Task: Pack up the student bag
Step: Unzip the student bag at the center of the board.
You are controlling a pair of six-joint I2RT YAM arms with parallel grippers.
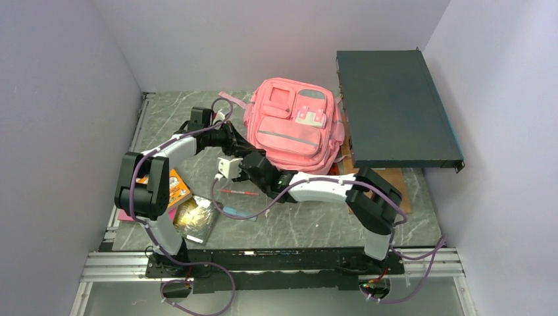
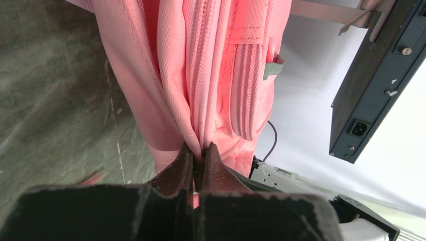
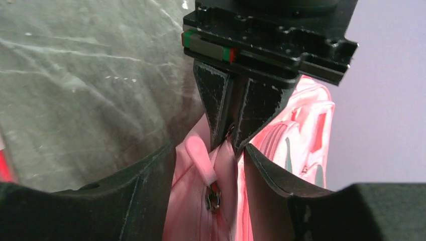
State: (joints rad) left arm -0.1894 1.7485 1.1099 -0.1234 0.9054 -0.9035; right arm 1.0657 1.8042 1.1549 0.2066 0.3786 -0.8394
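Plainly, the left hand (image 2: 198, 163) clamps the pink backpack (image 2: 171, 75) by its fabric; the right hand (image 3: 208, 150), jaws apart astride the zipper pull (image 3: 213, 198), may nip cloth instead.

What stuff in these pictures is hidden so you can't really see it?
Inside of the student bag: no view shows it, only outside fabric.
The orange booklet, top view: the left arm covers part.
The bit of fabric the left gripper pinches: left wrist view, its own fingers hide it.
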